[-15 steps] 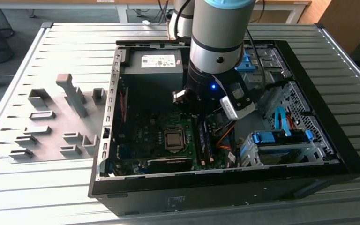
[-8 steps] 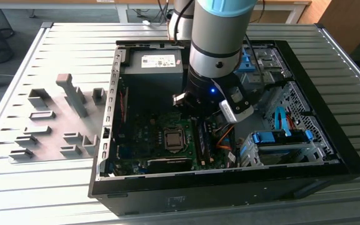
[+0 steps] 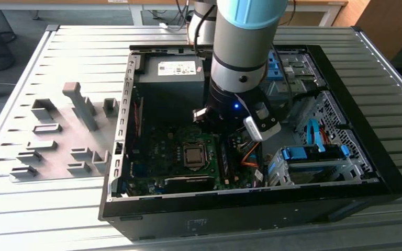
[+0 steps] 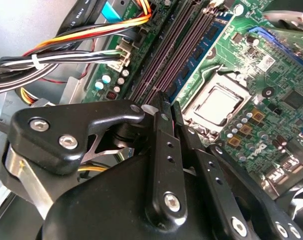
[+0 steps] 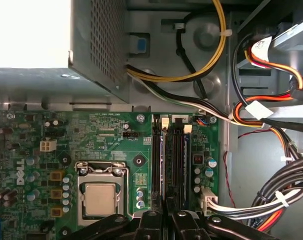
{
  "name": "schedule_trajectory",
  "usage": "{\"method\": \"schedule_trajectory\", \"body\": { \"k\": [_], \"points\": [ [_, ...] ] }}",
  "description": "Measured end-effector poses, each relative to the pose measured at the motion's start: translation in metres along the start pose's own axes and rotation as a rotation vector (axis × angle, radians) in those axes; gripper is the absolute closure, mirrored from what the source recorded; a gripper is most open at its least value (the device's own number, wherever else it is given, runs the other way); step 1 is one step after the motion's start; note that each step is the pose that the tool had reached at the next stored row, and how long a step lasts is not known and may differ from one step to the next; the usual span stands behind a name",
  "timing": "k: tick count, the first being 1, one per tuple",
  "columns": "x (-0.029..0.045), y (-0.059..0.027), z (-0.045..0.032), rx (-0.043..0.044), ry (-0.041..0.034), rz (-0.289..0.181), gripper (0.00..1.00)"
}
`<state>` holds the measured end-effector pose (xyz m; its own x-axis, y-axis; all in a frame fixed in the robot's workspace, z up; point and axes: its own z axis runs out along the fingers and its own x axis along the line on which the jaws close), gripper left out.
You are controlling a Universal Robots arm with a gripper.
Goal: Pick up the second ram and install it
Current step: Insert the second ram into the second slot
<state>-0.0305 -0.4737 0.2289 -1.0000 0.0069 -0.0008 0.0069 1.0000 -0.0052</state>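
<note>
Slatted metal tabletop (image 3: 61,42) is seen under an open computer case (image 3: 368,172) in the exterior view, with grey fixture blocks (image 3: 82,104) set out toward that view's left. The arm's wrist is lowered into the case, so the gripper (image 3: 217,130) is largely hidden behind it, and blue drive brackets (image 3: 313,152) are seen toward that view's right.

In both wrist views the gripper (image 4: 166,102) (image 5: 166,202) is shown above the motherboard's memory slots, beside the processor socket (image 4: 216,105) (image 5: 99,197). Its fingers (image 4: 161,130) are drawn together, and the second ram is most likely between them. The second ram (image 4: 194,52) (image 5: 164,165) is stood in a slot, next to empty dark slots. Its near end is covered by the fingertips, so it cannot be told whether it is fully seated.

Bundled cables (image 4: 66,55) (image 5: 261,110) are cut off at the edges, and the power supply (image 5: 31,75) is partly washed out by glare.
</note>
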Motion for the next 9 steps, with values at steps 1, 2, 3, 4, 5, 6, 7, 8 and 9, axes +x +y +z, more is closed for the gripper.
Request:
{"method": "schedule_trajectory", "body": {
  "k": [1,2,3,4,5,6,7,8,9],
  "points": [
    [0.0000,0.0000,0.0010,0.0000,0.0000,0.000,0.86],
    [0.0000,0.0000,0.0016,-0.0001,-0.0001,0.001,0.86],
    [0.0000,-0.0001,0.0019,0.0001,0.0000,0.001,0.86],
    [0.0000,-0.0001,0.0019,0.0002,0.0001,0.001,0.86],
    [0.0000,-0.0001,0.0019,0.0002,0.0001,0.001,0.86],
    [0.0000,-0.0001,0.0022,0.0000,0.0000,0.001,0.86],
    [0.0000,0.0000,0.0025,0.0000,-0.0001,0.001,0.86],
    [0.0000,0.0000,0.0025,-0.0001,0.0000,0.001,0.86],
    [0.0000,0.0000,0.0027,-0.0001,-0.0001,0.001,0.86]
  ]
}}
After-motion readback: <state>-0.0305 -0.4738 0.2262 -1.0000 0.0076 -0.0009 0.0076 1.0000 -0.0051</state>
